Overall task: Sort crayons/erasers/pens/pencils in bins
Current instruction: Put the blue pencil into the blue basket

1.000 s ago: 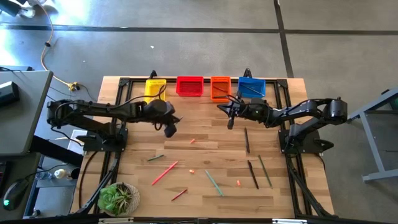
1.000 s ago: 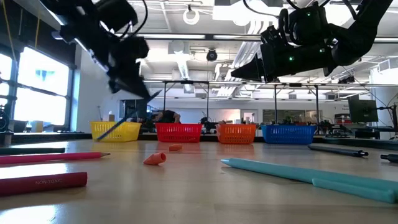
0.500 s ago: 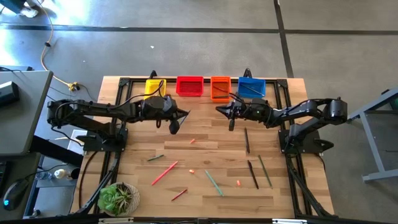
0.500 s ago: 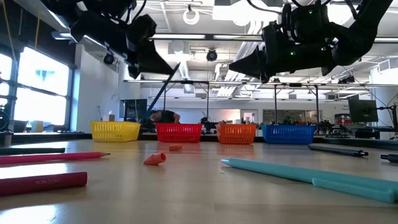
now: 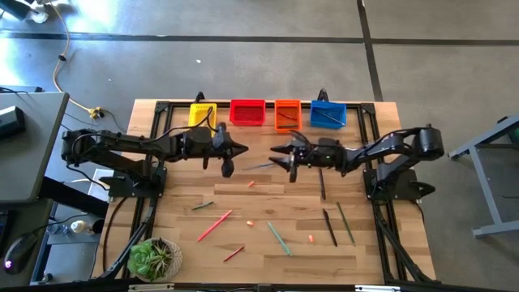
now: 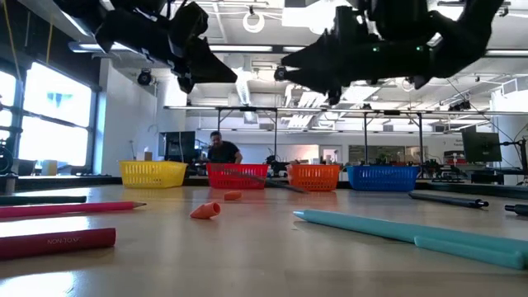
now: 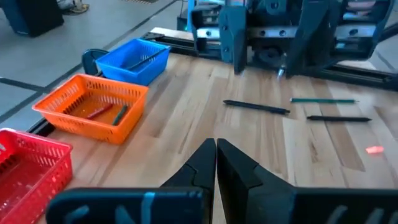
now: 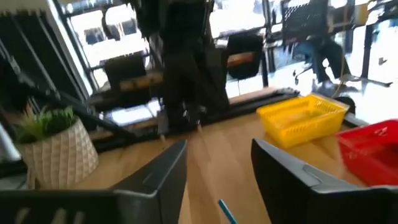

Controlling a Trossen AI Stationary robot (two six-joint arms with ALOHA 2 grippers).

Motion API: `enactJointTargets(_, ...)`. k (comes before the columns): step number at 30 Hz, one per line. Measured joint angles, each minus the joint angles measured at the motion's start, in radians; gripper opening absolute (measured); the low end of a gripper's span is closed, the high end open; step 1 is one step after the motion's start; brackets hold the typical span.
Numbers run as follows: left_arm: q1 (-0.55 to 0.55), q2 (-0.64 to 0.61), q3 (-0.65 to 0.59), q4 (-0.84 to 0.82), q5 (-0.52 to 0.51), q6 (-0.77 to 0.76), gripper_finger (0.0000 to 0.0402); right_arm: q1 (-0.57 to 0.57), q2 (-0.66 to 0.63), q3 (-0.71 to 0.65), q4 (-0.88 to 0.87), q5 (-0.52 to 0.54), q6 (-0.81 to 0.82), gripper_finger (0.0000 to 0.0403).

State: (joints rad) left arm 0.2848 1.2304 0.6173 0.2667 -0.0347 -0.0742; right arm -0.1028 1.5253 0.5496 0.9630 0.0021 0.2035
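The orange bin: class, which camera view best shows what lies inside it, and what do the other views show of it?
The left wrist view: it looks down into the orange bin, showing a red stick and a greenish one inside. The high view shows it small among the four bins, contents unclear. The low view shows only its side wall. The right wrist view misses it.

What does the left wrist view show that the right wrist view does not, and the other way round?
Only the left wrist view shows the blue bin, the orange bin, a small eraser lying on the wood, and the left gripper, its fingers shut together. Only the right wrist view shows the yellow bin, the potted plant, and the right gripper, its fingers spread open. Both views share the red bin and the wooden table.
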Motion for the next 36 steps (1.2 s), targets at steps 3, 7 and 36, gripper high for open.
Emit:
enactJointTargets(3,-0.012,0.0,0.0,-0.057,0.001,0.0,0.0004,-0.001,0.019,0.032,-0.078,-0.009,-0.006,0.0188)
enactJointTargets(7,-0.029,0.004,0.0,-0.146,0.001,0.02,0.0003,-0.004,0.019,0.093,-0.333,0.0,-0.062,0.0186)
enactJointTargets(36,-0.044,0.16,-0.409,0.493,0.026,-0.072,0.0,-0.091,0.495,0.835,-1.541,-0.031,-0.599,0.0138)
